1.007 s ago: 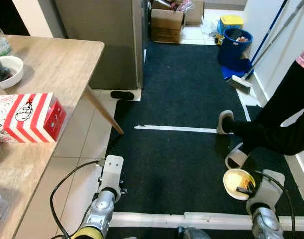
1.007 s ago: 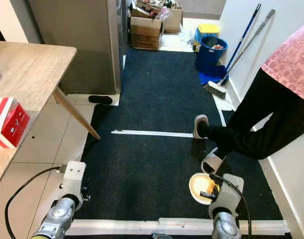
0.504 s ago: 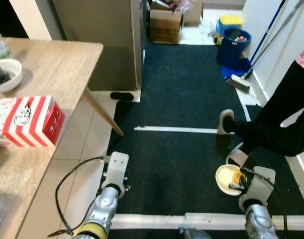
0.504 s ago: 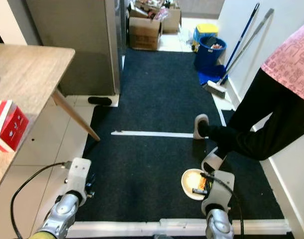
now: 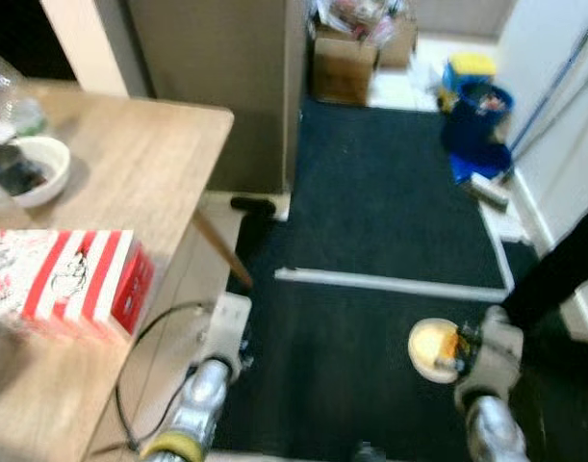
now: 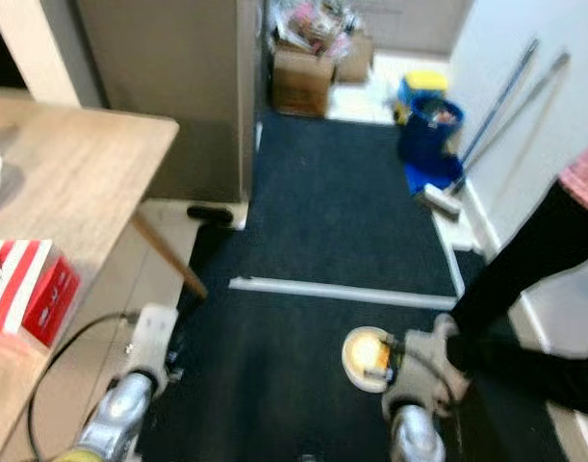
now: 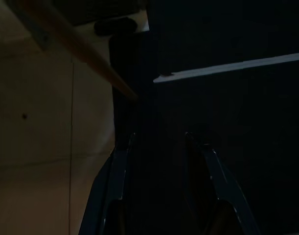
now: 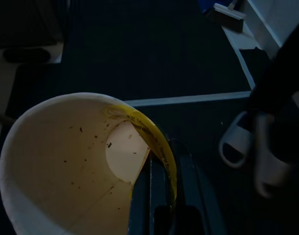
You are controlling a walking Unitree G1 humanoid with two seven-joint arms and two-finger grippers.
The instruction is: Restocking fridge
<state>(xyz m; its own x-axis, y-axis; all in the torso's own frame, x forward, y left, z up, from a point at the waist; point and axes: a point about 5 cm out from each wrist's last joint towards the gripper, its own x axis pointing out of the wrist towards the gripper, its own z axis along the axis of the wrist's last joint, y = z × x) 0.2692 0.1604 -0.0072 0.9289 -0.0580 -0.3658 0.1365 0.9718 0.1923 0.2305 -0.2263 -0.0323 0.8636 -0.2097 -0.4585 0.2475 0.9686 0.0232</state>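
- Cream paper bowl [image 8: 76, 161], rim pinched between the closed fingers of the right end effector [image 5: 459, 348], rides low over the dark carpet [image 5: 390, 212] for carrying toward the fridge [image 5: 217, 87].
- Left end effector [image 7: 156, 147] hangs idle beside the worktop [image 5: 130, 164], fingers parted, holding nothing.

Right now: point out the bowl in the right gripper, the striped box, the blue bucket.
bowl [image 8: 66, 156], right wrist view, inner wall.
striped box [image 5: 58, 274], left eye view, top face.
blue bucket [image 6: 431, 123], right eye view, side wall.

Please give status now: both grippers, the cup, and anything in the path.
Right gripper shut on paper cup rim, cup carried low. Left gripper open, hanging idle. Person's leg stands at right; fridge ahead across dark carpet.
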